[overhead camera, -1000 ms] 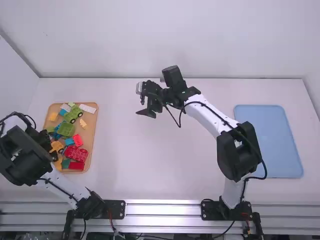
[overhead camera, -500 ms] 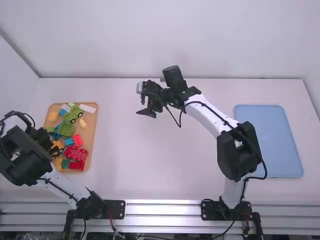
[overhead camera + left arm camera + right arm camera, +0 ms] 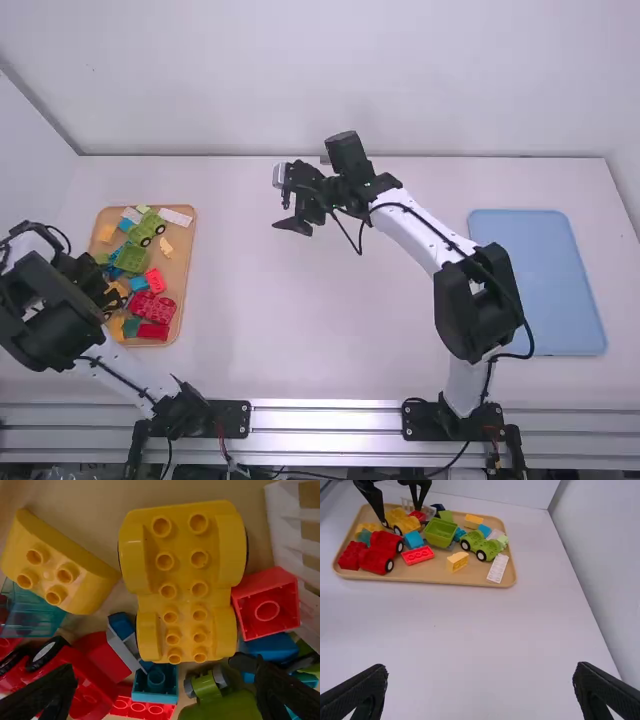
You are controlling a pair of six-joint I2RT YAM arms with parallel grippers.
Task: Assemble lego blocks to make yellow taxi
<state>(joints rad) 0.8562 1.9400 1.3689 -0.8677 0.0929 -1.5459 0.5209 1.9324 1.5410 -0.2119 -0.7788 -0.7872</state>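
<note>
Where I would grip next: yellow car base (image 3: 182, 592), studs up, on the tray (image 3: 432, 573).
Left end effector (image 3: 165, 672): spread wide, empty, apparently astride it; centre, then squeeze low, clear of the red block (image 3: 266, 607). Right end effector (image 3: 481, 666): likewise spread, empty.

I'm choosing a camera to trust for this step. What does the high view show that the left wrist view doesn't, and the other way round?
High view: the blue tray lying toward the right side of the table, and the right arm out over the middle.

Left wrist view: the rows of studs on the yellow wheeled base, the hollow underside of a red block, and the left claw spread open.

Both: the tan tray of blocks and the yellow wheeled base, partly covered in the high view.
</note>
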